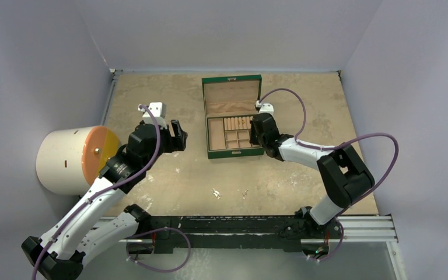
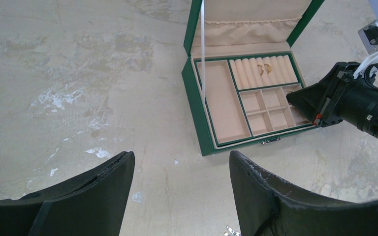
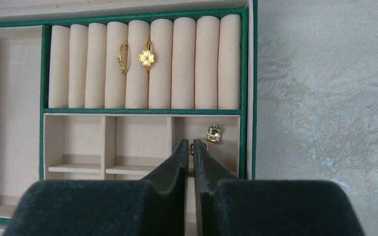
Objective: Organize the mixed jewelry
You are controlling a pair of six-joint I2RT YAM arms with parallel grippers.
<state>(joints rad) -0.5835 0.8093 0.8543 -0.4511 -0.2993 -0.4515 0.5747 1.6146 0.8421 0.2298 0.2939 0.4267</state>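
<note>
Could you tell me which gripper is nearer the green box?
Right: the right gripper is over the green box, at its small compartments; the left gripper hovers left of it.

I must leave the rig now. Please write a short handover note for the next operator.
Left gripper: open, empty, above the table.
Right gripper: jaws nearly closed over the green box's rear right small compartment. A tiny piece shows at its tips; grip unclear.
Done: two gold rings on the ring rolls, one stud in that compartment.
Left: loose pieces on the table near the arm bases.
</note>
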